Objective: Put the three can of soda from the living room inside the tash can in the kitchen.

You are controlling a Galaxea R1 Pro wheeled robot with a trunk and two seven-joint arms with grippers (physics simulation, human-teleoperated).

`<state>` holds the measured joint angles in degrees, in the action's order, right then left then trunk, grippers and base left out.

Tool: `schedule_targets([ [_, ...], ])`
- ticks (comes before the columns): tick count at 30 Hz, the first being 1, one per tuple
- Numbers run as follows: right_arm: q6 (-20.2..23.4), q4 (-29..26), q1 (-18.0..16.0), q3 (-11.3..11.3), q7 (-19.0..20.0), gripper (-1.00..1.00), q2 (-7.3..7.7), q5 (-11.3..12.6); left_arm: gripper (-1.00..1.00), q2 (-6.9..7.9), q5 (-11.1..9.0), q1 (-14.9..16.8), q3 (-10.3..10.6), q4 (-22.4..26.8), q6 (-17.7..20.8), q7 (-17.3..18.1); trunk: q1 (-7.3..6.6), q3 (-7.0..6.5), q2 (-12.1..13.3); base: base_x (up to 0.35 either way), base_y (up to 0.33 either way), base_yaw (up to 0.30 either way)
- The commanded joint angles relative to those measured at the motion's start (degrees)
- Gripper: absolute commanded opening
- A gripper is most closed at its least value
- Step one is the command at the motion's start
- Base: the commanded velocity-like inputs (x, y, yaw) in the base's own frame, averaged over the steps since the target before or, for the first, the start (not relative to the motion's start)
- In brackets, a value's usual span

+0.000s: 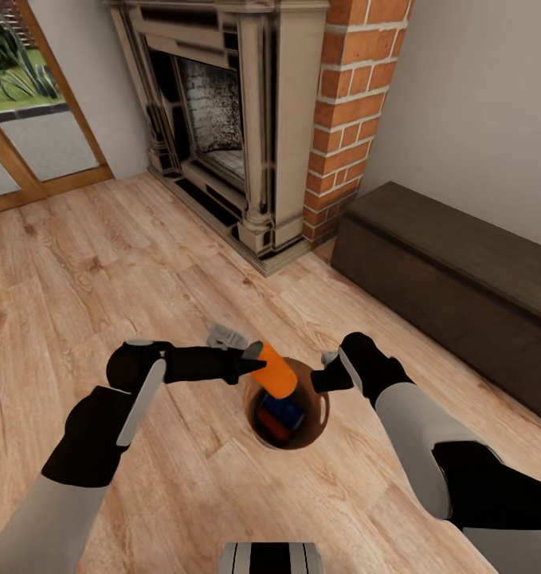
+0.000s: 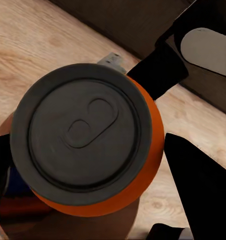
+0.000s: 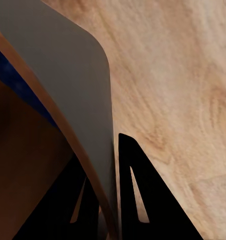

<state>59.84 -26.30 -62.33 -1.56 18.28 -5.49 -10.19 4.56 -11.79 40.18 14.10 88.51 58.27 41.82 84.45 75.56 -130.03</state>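
The round light-brown trash can (image 1: pixel 321 414) stands on the wood-plank floor in front of me. A blue soda can (image 1: pixel 283 410) and a red one (image 1: pixel 271 431) lie in its dark inside. My left gripper (image 1: pixel 252 366) is shut on the orange soda can (image 1: pixel 275 373), holding it tilted over the bin's far-left rim. In the left wrist view its grey lid (image 2: pixel 85 135) faces the camera, with the blue can (image 2: pixel 18 187) below. My right gripper (image 1: pixel 327 373) is shut on the bin's far-right rim (image 3: pixel 100 150), one finger inside and one outside.
This is the living room. A stone fireplace (image 1: pixel 222 119) with a brick column (image 1: pixel 346 119) stands ahead. A long dark low bench (image 1: pixel 453 279) runs along the right wall. Wood-framed glass doors (image 1: pixel 31 119) are at the far left. Open floor lies to the left.
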Motion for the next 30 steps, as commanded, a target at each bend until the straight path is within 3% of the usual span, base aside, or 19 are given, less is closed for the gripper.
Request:
schedule_targets([
  [1,0.16,0.02,-0.14,0.08,-0.14,-1.0,-0.16,1.3,-1.0,0.0,0.03,-0.01,0.46,-0.17,-0.25,-0.29,0.0,0.0,0.0,0.0,0.0,0.0],
  [6,0.16,0.02,-0.84,0.07,-0.4,-1.0,-0.37,1.38,-1.0,0.0,0.12,-0.08,1.55,-2.53,-3.89,-2.36,0.0,0.0,0.0,0.0,0.0,0.0],
  [11,0.16,0.02,-1.2,0.04,-0.44,-1.0,-0.39,1.39,-1.0,0.01,0.61,-0.37,5.65,-3.51,-7.18,-7.67,0.0,0.0,0.0,0.0,0.0,0.0],
  [14,0.16,0.02,-1.27,0.0,-0.45,-1.0,-0.4,1.39,-1.0,-0.01,0.74,-0.61,6.9,-4.9,-8.15,-8.41,0.0,0.0,0.0,0.0,0.0,0.0],
  [18,0.16,0.02,-1.35,-0.01,-0.49,-1.0,-0.68,1.43,-1.0,-0.12,1.08,-0.7,10.64,-8.06,-10.42,-8.89,0.0,0.0,0.0,0.0,0.0,0.0],
  [20,0.16,0.04,-1.37,-0.02,-0.51,-1.0,-0.92,1.41,-1.0,-0.15,2.14,-0.71,12.21,-9.2,-10.76,-9.01,0.0,0.0,0.0,0.0,0.0,0.0],
  [27,0.16,0.05,-1.44,-0.02,-0.52,-1.0,-1.35,1.42,-1.0,-0.31,4.61,-0.72,14.08,-11.95,-12.19,-9.66,0.0,0.0,0.0,0.0,0.0,0.0],
  [30,0.16,0.09,-1.6,-0.02,-0.52,-1.0,-1.49,1.47,-1.0,-0.53,6.43,-0.72,14.44,-14.81,-15.57,-13.0,0.0,0.0,0.0,0.0,0.0,0.0],
])
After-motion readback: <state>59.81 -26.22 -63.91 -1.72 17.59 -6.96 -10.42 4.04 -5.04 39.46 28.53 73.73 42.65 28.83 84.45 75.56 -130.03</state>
